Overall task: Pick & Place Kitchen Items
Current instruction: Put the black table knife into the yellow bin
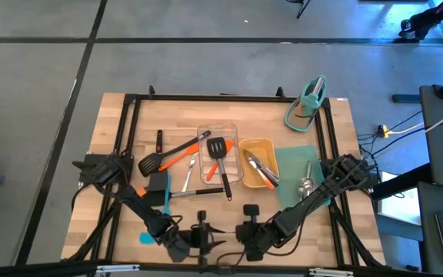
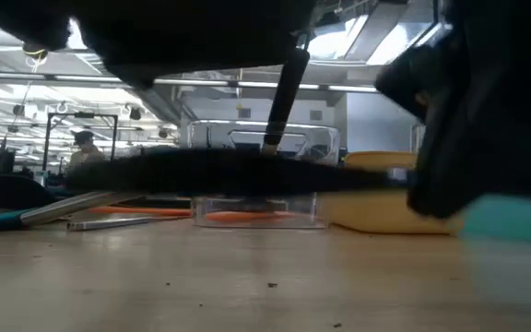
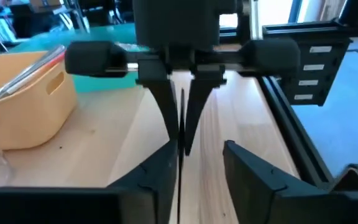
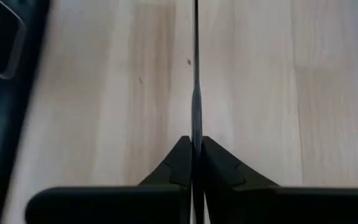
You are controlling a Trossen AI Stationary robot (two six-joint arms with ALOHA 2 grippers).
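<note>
As the right wrist view shows it, the right gripper (image 4: 194, 142) is pinched tight on a thin black utensil (image 4: 196, 62), which points straight ahead over bare wood; in the left wrist view its long axis runs into the left gripper (image 3: 199, 149), fingers narrowly apart, a yellow tray (image 3: 30, 106) off to one side; only the high view places both grippers before the clear tray (image 1: 203, 131), facing each other; the low view is blocked by dark arms.

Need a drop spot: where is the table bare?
Bare wood: the far strip behind the clear plastic tray, left of the teal stand. Crowded: the centre by the yellow tray, and the near edge, where the left gripper and right gripper meet.
</note>
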